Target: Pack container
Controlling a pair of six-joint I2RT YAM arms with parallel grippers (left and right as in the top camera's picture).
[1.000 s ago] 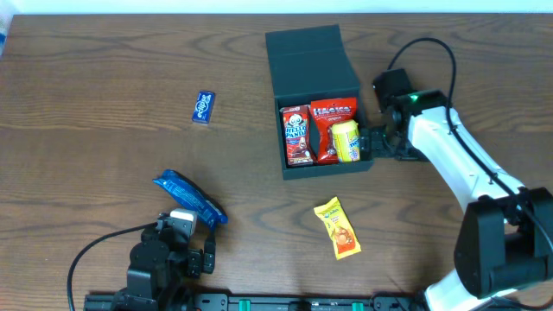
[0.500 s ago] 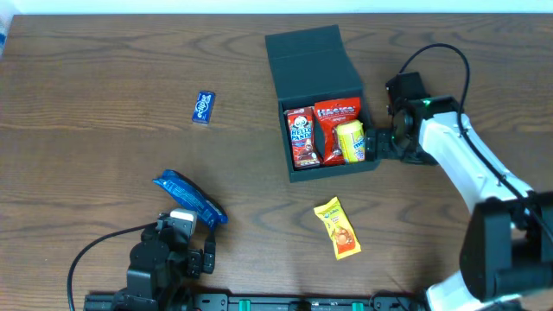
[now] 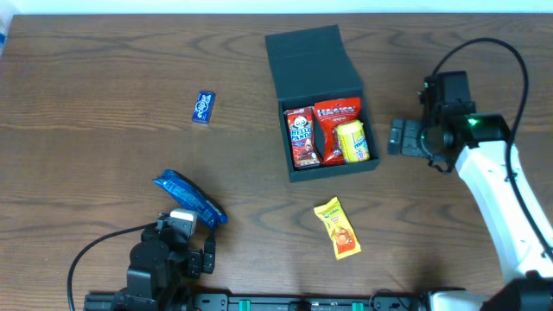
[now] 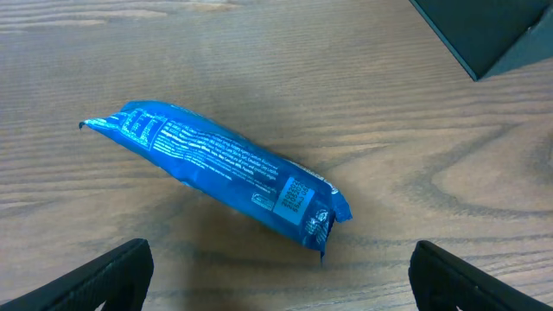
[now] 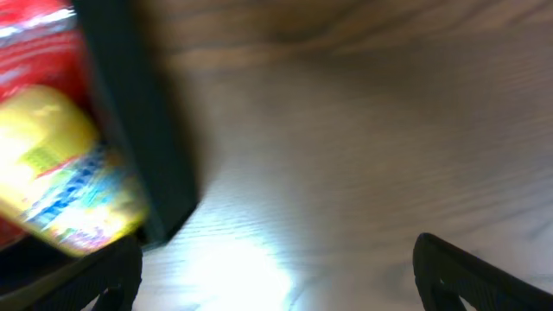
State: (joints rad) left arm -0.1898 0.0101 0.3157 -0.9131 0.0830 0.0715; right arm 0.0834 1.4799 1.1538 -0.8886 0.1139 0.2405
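Observation:
The dark container [image 3: 333, 169] stands open at the table's centre back, its flap lid [image 3: 311, 60] laid back. Inside lie two red packets [image 3: 300, 136] and a yellow one [image 3: 352, 142]. My right gripper [image 3: 396, 138] hovers open just right of the container, touching nothing. The right wrist view is blurred and shows the container wall [image 5: 147, 130] and the yellow packet [image 5: 60, 173] at left, with bare table between the gripper's [image 5: 276, 276] fingers. My left gripper [image 4: 281, 276] is open at the front left, with a long blue packet [image 4: 216, 173] lying just ahead of it.
A yellow-orange snack packet [image 3: 337, 227] lies in front of the container. A small blue packet [image 3: 203, 107] lies at the left back. The long blue packet [image 3: 188, 199] lies near the left arm's base [image 3: 160, 263]. A container corner [image 4: 492, 34] shows in the left wrist view.
My right gripper has drawn back to the right, away from the container's right wall. The container has shifted slightly to the right. The left arm has not moved.

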